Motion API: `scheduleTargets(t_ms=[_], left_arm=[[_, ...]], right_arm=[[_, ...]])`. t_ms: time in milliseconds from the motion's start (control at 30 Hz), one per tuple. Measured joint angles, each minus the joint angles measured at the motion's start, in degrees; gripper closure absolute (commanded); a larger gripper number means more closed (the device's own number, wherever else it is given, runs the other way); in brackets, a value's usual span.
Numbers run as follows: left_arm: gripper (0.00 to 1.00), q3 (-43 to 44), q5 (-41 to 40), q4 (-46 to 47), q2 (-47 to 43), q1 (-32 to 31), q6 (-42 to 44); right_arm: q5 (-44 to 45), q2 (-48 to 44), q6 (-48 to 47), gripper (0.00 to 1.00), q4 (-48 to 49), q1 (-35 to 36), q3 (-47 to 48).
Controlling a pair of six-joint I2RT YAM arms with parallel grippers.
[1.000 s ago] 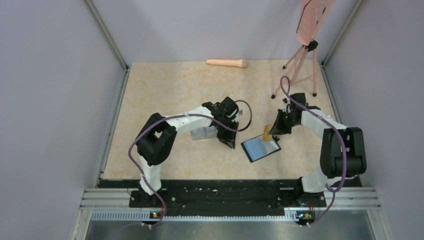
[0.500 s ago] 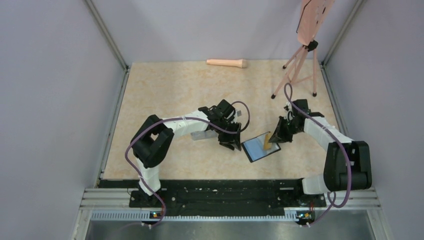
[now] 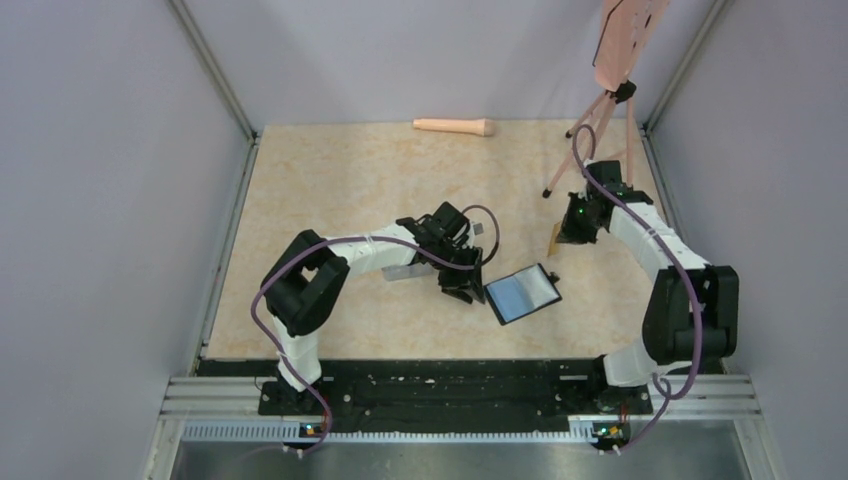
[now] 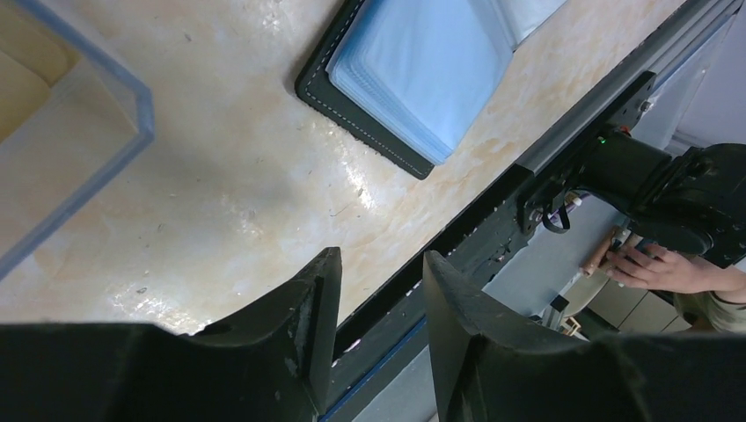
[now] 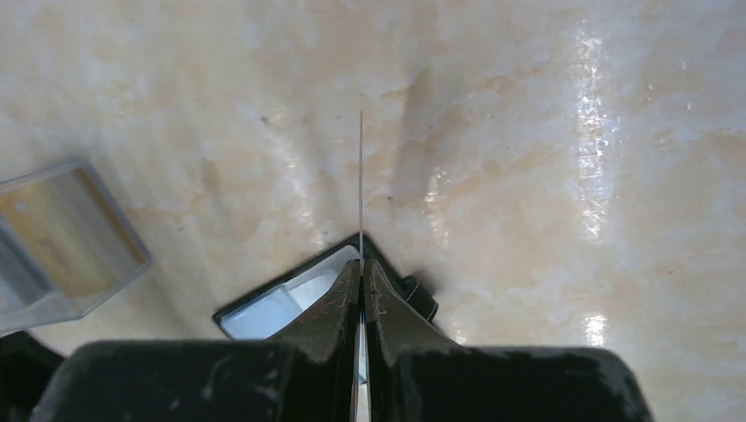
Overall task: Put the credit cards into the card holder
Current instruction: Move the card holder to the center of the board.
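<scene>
The card holder [image 3: 522, 293] lies open on the table, blue-grey pockets up, and also shows in the left wrist view [image 4: 413, 79] and the right wrist view [image 5: 281, 308]. My left gripper [image 3: 466, 287] stands just left of it, open [image 4: 380, 272], with nothing between its fingers. My right gripper [image 3: 562, 236] hovers up and to the right of the holder, shut [image 5: 362, 262] on a yellow-orange credit card [image 3: 553, 240]. In the right wrist view that card [image 5: 361, 176] appears edge-on as a thin line. Other credit cards are visible in the clear plastic box.
A clear plastic box [image 3: 405, 268] sits under the left arm, left of the holder [image 4: 79, 149] [image 5: 62, 229]. A pink tripod [image 3: 592, 130] stands at the back right, a peach cylinder [image 3: 455, 126] at the back edge. The black rail [image 3: 450, 385] runs along the near edge.
My right gripper has pulled back and to the right, away from the holder, with the card still in it. My left gripper has opened and shifted slightly toward the holder's left edge.
</scene>
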Motion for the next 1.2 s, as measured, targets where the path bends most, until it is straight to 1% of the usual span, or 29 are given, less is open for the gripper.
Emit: scheduleTargets(t_ms=[167, 267, 400, 633, 733, 900, 1067, 1200], left_arm=[[0.57, -0.9, 0.2, 0.1, 0.0, 0.0, -0.2], [0.57, -1.0, 0.2, 0.1, 0.0, 0.0, -0.2], [0.58, -1.2, 0.0, 0.1, 0.0, 0.0, -0.3], [0.58, -1.9, -2.5, 0.3, -0.2, 0.0, -0.7], [0.59, -2.1, -3.3, 0.4, -0.5, 0.2, -0.7], [0.59, -2.1, -5.2, -0.4, -0.9, 0.2, -0.7], [0.60, -3.5, -7.2, -2.0, -2.5, 0.2, -0.4], [0.64, -6.7, -7.1, -2.1, -5.1, 0.2, -0.9]], right_arm=[[3.4, 8.1, -1.2, 1.00, -0.4, 0.0, 0.1], [3.1, 10.1, -1.7, 1.00, -0.6, 0.0, 0.0], [1.1, 9.6, -2.2, 1.00, 0.3, 0.0, -0.7], [-7.0, 5.2, -2.0, 1.00, 0.4, 0.8, -8.1], [-9.3, 4.2, -1.6, 1.00, -0.1, 1.7, -9.7], [-9.4, 4.0, -1.6, 1.00, -0.9, 2.1, -9.3], [-7.4, 2.9, -3.1, 1.00, -3.4, 2.3, -5.7], [-7.6, 0.3, -4.7, 1.00, -4.6, 2.3, -2.7]])
